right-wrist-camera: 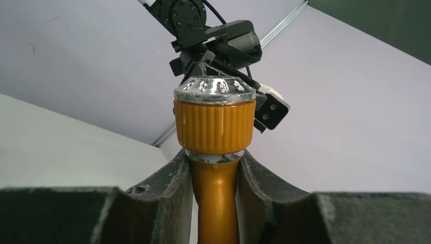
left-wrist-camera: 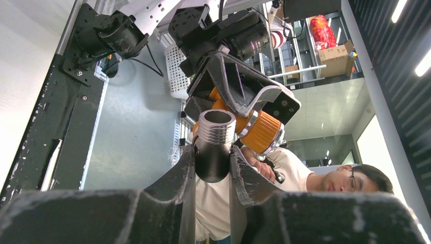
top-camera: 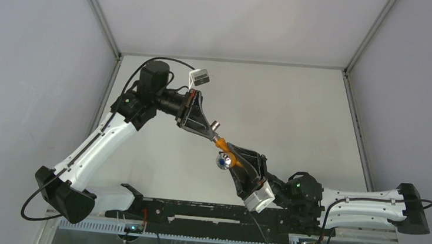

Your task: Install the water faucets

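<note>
Both grippers meet in mid-air above the middle of the white table [top-camera: 296, 123], holding the water faucets' parts. My right gripper [top-camera: 229, 154] [right-wrist-camera: 214, 162] is shut on the orange tap body [top-camera: 222, 142] by its smooth stem [right-wrist-camera: 216, 203]. The ribbed orange knob [right-wrist-camera: 214, 127] with its silvery round end [right-wrist-camera: 214, 89] [top-camera: 224, 161] sticks out past the fingers. My left gripper [top-camera: 215, 131] [left-wrist-camera: 212, 152] is shut on the grey threaded metal fitting [left-wrist-camera: 216, 126] [top-camera: 216, 124], whose open end faces the camera. That fitting sits right against the orange tap [left-wrist-camera: 260, 131]; whether they are joined is hidden.
A black rail [top-camera: 211, 213] runs along the near edge between the arm bases. Grey walls with metal corner posts [top-camera: 102, 17] enclose the table on three sides. A person in a white shirt [left-wrist-camera: 350, 178] shows beyond the enclosure in the left wrist view.
</note>
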You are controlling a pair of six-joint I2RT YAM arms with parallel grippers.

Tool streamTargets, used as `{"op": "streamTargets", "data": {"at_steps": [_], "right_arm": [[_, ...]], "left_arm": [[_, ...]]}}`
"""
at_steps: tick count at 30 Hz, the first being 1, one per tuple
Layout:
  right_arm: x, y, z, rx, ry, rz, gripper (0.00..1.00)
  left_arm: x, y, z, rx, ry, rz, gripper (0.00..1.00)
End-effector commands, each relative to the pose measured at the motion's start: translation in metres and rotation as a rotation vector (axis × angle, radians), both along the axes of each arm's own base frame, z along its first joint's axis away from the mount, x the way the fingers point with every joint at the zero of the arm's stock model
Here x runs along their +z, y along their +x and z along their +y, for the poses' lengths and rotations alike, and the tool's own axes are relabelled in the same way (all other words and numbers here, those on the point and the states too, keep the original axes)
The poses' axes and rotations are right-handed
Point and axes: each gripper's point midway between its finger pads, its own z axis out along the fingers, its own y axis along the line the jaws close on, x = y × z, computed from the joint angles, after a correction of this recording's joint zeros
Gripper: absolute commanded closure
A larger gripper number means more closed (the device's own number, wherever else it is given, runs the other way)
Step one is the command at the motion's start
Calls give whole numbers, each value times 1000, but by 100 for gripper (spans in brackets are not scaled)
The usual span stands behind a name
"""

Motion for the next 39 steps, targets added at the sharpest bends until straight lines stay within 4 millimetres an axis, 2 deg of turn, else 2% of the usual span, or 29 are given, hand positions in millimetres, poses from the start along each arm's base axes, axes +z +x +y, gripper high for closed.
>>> {"op": "streamTargets", "data": {"at_steps": [1,32,39], "right_arm": [[15,-3,-7,2,63,-7,100],[18,-4,-15,36,92,33,100],[13,0,-14,26,92,51,100]], "left_arm": [[19,-15,4,-46,-47,-60,100],[19,-8,-7,-53,-33,-36,100],[27,-11,-7,-67,-47,-55,100]]}}
